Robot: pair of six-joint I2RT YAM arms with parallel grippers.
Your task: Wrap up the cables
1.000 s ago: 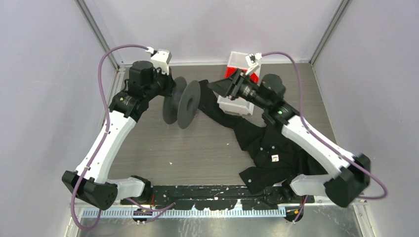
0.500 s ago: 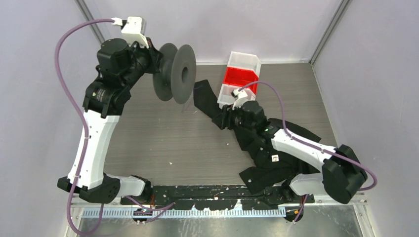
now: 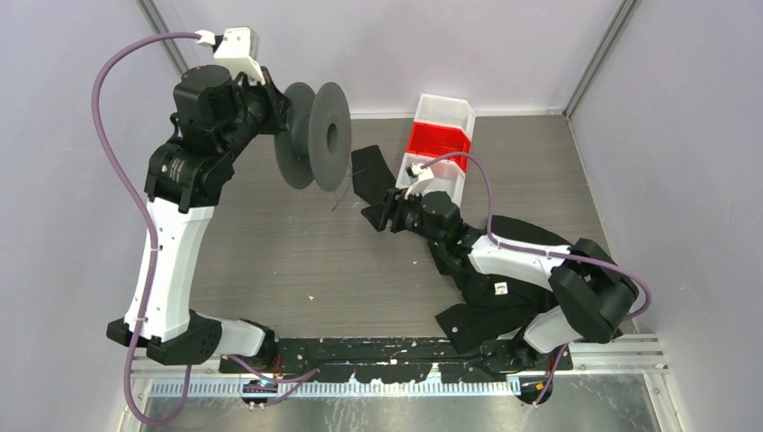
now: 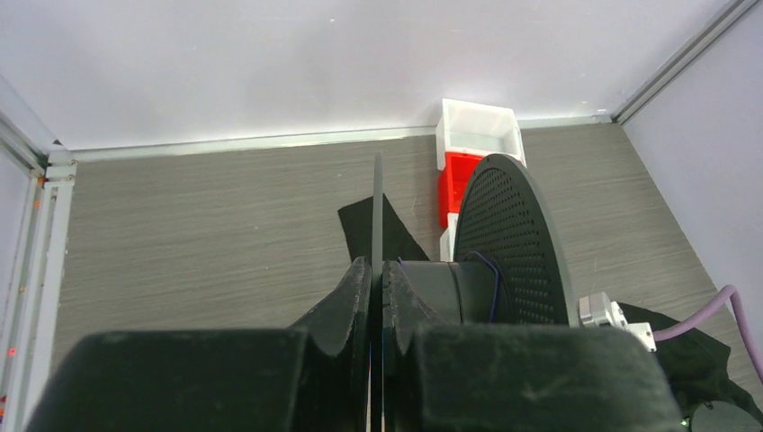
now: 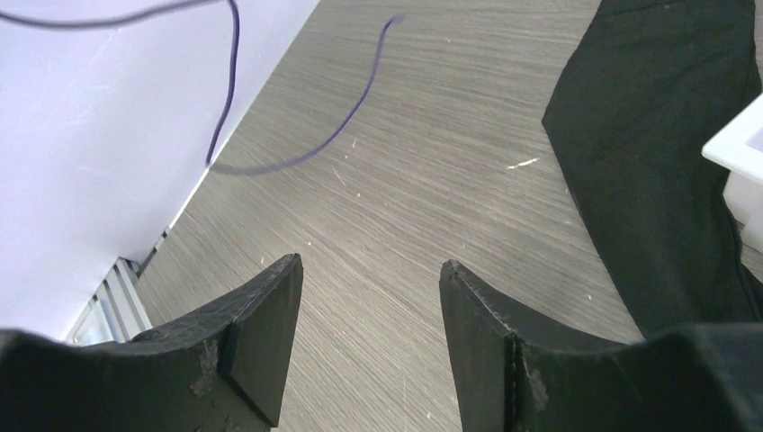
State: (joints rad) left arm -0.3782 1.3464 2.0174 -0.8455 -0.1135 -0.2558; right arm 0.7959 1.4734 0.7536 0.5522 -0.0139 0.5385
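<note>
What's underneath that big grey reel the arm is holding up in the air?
Below the dark grey two-flanged reel lies grey wood-grain tabletop, and a thin dark purple wire dangles from its hub toward it. The patch straight beneath is hidden by the reel in the overhead view.

Top view high, looking down, wrist views close, forward, all sharing table [image 3: 270, 261]

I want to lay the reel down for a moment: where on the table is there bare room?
Widest is the bare wood of the table's left-centre, bordered by the left arm, the black garment and the base rail. A smaller patch lies right of the bin, toward the back corner. Crowded: around the right hand, garment and dangling wire.
</note>
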